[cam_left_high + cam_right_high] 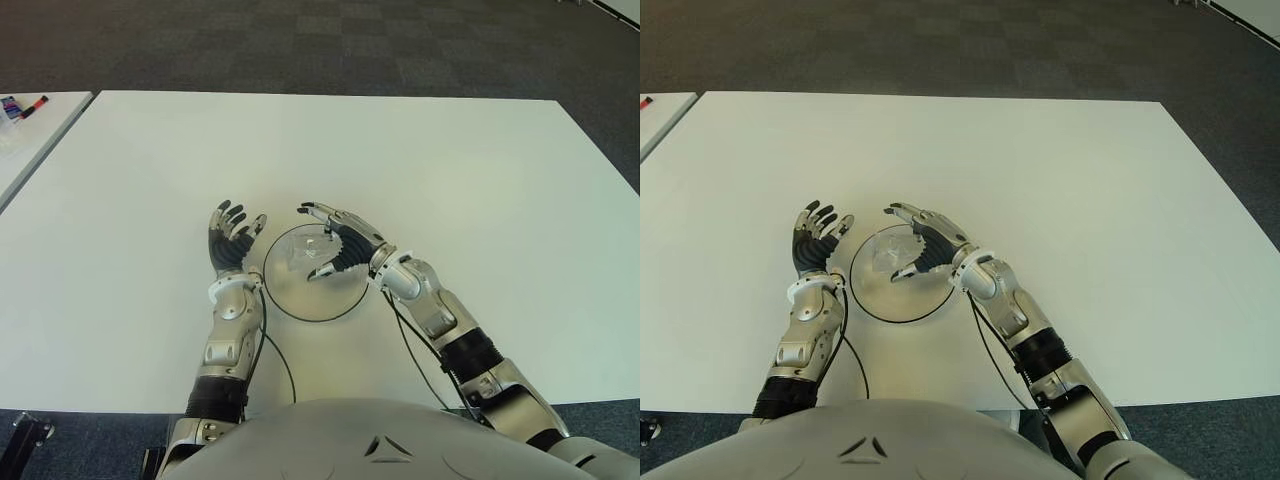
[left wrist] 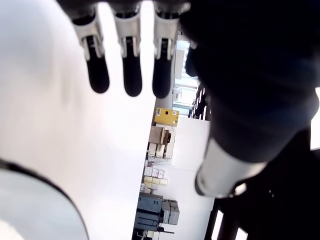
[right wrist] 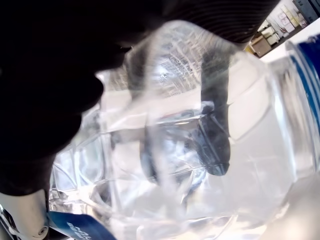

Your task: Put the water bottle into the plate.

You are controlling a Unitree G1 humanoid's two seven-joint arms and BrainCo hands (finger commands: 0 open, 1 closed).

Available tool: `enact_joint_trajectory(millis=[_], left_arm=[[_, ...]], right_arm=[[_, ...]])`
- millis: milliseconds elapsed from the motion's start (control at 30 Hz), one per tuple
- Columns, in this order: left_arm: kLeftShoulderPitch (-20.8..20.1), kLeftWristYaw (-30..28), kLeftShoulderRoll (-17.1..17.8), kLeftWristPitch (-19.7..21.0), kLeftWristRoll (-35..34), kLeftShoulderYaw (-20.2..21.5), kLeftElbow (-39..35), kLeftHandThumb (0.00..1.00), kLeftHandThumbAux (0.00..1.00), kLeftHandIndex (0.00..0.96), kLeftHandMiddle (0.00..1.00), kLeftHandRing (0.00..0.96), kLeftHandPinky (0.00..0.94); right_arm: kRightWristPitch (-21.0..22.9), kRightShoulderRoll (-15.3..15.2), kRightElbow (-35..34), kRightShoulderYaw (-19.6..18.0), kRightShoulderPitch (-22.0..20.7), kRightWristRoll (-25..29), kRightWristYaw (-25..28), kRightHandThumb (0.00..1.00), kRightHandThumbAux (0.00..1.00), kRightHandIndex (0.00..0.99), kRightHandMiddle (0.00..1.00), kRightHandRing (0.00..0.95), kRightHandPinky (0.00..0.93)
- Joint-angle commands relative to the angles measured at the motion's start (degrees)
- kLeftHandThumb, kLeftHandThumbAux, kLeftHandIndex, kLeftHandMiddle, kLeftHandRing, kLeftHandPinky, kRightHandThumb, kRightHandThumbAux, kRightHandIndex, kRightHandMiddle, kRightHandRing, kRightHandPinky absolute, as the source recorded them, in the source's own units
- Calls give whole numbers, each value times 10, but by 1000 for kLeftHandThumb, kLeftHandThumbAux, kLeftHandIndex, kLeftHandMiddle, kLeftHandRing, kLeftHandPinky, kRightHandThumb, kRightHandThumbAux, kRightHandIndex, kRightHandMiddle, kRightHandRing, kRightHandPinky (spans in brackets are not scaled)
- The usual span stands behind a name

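Water bottle in the plate (image 1: 300,305), right hand (image 1: 345,243) open (fingers (image 3: 215,100) spread).

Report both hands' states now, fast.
Left hand: open, holding nothing, beside the plate.
Right hand: open, holding nothing, over the plate.

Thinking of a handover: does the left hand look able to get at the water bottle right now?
Probably yes: the left hand is open beside the plate, and the right hand is open by the water bottle, leaving most of it in view.
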Motion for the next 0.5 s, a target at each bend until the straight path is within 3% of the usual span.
enact_joint_trajectory(millis=[33,233,500], left_arm=[[1,9,-63,0,1,-1,3,91,883,191,251,252,273],[2,8,-64,-2,-1,-1,2,99,881,201,255,257,278],[4,6,-64,-3,-4,-2,0,111,878,202,261,263,286]], right_arm=[[-22,2,31,1,-19,4,-12,71,977,0,0,0,0],[-25,2,53,5,-25,-2,-16,78,975,0,0,0,0],[-32,2,73,7,-28,-8,-27,9,938,0,0,0,0]])
